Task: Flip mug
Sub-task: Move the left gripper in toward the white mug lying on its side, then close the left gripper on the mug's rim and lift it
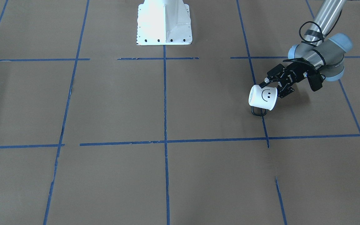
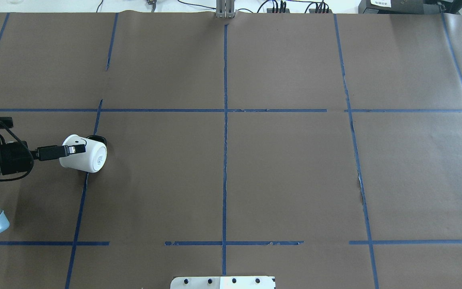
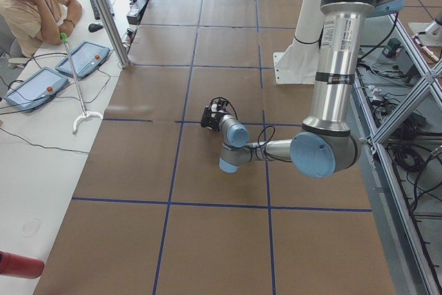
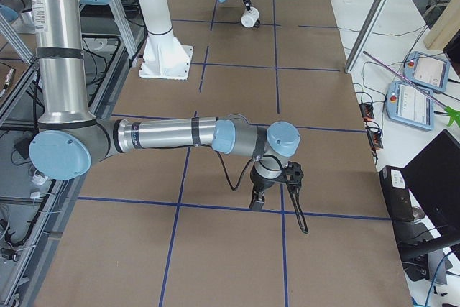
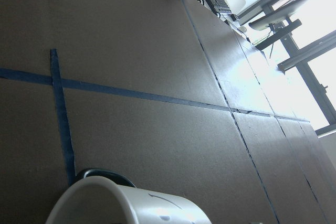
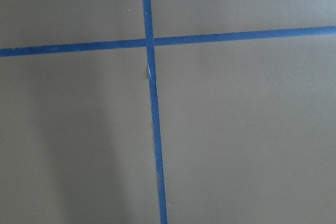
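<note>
The white mug point(image 2: 88, 158) with a black smiley face point(image 1: 263, 95) lies tilted nearly on its side, base towards the table's middle and mouth towards my left gripper point(image 2: 74, 150). Its black handle point(image 1: 258, 112) points down at the brown paper. The left gripper is closing on the mug's wall at the rim, one finger lying along the outside. The left wrist view shows the mug's white side point(image 5: 126, 205) and handle point(image 5: 100, 173) at the bottom edge. My right gripper point(image 4: 257, 199) shows only in the exterior right view, low over the table; I cannot tell whether it is open or shut.
The table is covered with brown paper marked by blue tape lines point(image 2: 225, 132). The robot's white base plate point(image 1: 164, 23) stands at the robot's edge. An operator sits at the side table in the exterior left view point(image 3: 31, 5), beside tablets point(image 3: 86, 56).
</note>
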You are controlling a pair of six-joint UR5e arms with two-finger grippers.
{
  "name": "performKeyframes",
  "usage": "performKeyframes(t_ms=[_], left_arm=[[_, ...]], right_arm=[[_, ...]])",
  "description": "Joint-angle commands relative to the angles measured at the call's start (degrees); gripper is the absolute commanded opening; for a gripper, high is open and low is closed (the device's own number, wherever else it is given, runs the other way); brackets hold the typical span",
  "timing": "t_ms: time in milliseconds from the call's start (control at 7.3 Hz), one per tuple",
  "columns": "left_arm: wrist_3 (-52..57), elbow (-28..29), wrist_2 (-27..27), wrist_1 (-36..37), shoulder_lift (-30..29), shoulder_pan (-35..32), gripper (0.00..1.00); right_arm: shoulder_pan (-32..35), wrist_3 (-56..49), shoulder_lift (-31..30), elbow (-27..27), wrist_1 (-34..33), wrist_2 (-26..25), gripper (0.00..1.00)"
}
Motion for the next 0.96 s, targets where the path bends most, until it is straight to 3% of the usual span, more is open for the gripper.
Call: performKeyframes(t_ms=[0, 411, 685, 822], left_arm=[[-3.49, -0.5, -8.52, -0.17, -0.38, -0.09, 0.0], [-16.71, -2.26, -8.9, 0.0, -8.52, -0.27, 0.0], [-19.75, -4.27, -8.81, 2.1, -11.89, -0.53, 0.0], [-19.67, -7.85, -10.03, 11.86, -11.89, -0.62, 0.0]], right_arm=[[0.0, 0.0, 0.0, 0.0, 0.0, 0.0, 1.0], [0.0, 0.0, 0.0, 0.0, 0.0, 0.0, 1.0], [0.0, 0.0, 0.0, 0.0, 0.0, 0.0, 1.0], [0.0, 0.0, 0.0, 0.0, 0.0, 0.0, 1.0]])
